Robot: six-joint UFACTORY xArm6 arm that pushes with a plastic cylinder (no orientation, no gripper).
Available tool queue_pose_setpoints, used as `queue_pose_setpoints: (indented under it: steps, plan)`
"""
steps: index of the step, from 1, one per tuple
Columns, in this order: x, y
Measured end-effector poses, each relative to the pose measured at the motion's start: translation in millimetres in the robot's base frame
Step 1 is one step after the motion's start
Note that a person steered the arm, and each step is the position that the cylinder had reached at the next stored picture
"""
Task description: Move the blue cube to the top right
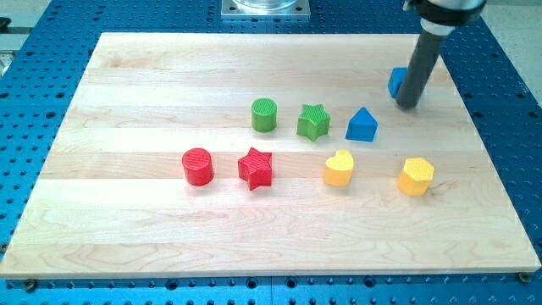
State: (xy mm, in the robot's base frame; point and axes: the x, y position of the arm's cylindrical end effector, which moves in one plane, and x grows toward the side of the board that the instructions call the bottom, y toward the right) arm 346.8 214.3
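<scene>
Blue cube (395,81) sits near the board's top right corner, largely hidden behind the rod (421,63); only its left part shows. My tip (408,105) rests on the board (169,76) at the cube's right side and looks to be touching it, though contact cannot be confirmed. The end effector is a plain rod with nothing to open or close, and it grips nothing.

Below and to the left of the cube lies a blue triangular block (362,125), clear of both cube and tip. Further left in the same row stand a green star (313,122) and a green cylinder (264,114), near each other but apart.

A lower row runs across the board's middle. From the view's right: a yellow hexagonal block (416,176), below my tip and well apart from it; a yellow heart (339,168), just below the blue triangular block; a red star (255,168); and a red cylinder (198,166). All four stand separate, none touching.

The board is pale wood, lying on a blue perforated table (42,51). A metal mounting plate (265,8) shows at the view's top centre, beyond the board's far edge.
</scene>
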Motion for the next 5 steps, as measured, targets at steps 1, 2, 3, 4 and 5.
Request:
queue_pose_setpoints:
  steps: [1, 2, 3, 4, 5]
  plan:
    - [-47.8, 7.5]
    - [-96.0, 7.5]
    - [-44.1, 11.8]
    - [52.6, 12.9]
    - [98.2, -7.7]
